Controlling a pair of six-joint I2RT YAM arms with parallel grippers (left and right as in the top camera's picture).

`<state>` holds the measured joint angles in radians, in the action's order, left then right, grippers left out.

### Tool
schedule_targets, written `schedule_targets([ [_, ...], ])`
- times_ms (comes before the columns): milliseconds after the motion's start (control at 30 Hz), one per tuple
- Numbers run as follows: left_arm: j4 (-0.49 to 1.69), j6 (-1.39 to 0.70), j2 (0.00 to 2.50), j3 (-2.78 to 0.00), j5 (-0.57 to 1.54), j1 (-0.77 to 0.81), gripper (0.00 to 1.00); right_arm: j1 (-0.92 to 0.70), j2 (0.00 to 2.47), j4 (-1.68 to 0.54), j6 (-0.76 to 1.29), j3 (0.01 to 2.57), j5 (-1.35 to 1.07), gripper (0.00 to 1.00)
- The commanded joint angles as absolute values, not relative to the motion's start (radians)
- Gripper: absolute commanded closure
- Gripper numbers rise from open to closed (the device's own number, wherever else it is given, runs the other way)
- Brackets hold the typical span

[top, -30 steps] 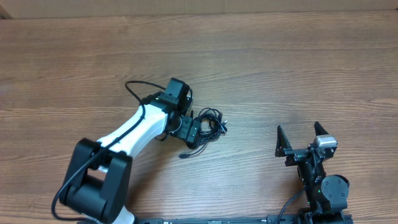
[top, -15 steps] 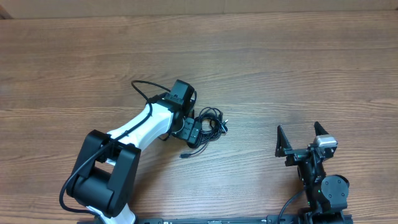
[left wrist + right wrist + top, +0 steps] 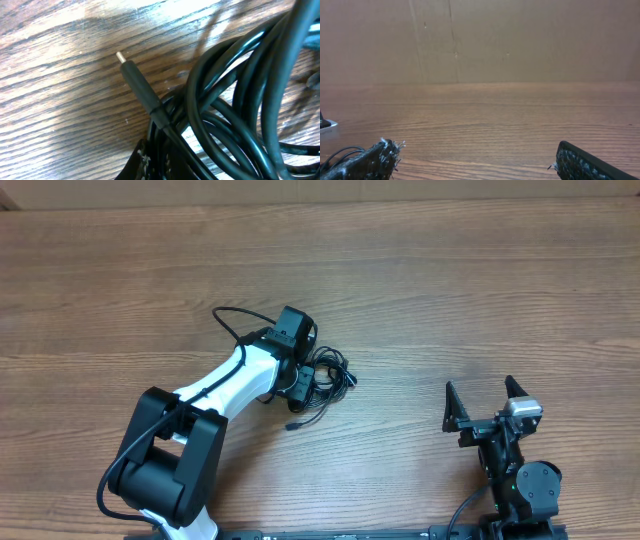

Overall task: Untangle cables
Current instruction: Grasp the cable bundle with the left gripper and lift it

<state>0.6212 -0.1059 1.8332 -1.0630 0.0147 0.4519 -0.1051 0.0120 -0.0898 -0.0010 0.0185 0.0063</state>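
Note:
The cables (image 3: pixel 328 374) lie as one knot of thin black cords on the wooden table, left of centre. One loose plug end (image 3: pixel 291 423) trails toward the front. My left gripper (image 3: pixel 304 384) is down on the knot's left side and shut on the cords. In the left wrist view the looped cables (image 3: pixel 235 100) fill the right half, a silver-tipped plug (image 3: pixel 136 80) points up-left, and the left gripper (image 3: pixel 160 162) pinches cords at the bottom edge. My right gripper (image 3: pixel 485 404) stands open near the front right, far from the knot; the right gripper (image 3: pixel 477 162) has nothing between its fingertips.
The wooden table (image 3: pixel 480 290) stretches around both arms. The left arm's thicker black wire (image 3: pixel 232 318) loops out behind its wrist. A cardboard wall (image 3: pixel 480 40) closes off the far side in the right wrist view.
My left gripper has gone from open to shut on the knot. The knot and its trailing plug have shifted slightly left and back. The right arm has not moved.

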Motion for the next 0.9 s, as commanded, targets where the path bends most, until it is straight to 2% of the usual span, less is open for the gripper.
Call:
schedule_targets([
  [0,0.624,-0.112,1.883,-1.052,0.08,0.461,0.96,-0.101,0.003,-0.084,-0.009,0.008,0.005,0.0],
  [267,0.633,-0.035,1.751,-1.058,0.078,0.467,0.96,-0.101,0.003,-0.084,-0.009,0.008,0.005,0.0],
  [567,0.634,0.2,1.464,-1.058,0.078,0.478,0.96,-0.101,0.003,-0.084,-0.009,0.008,0.005,0.0],
  [867,0.632,0.374,1.301,-1.058,0.123,0.478,0.96,-0.101,0.003,-0.084,-0.009,0.008,0.005,0.0],
])
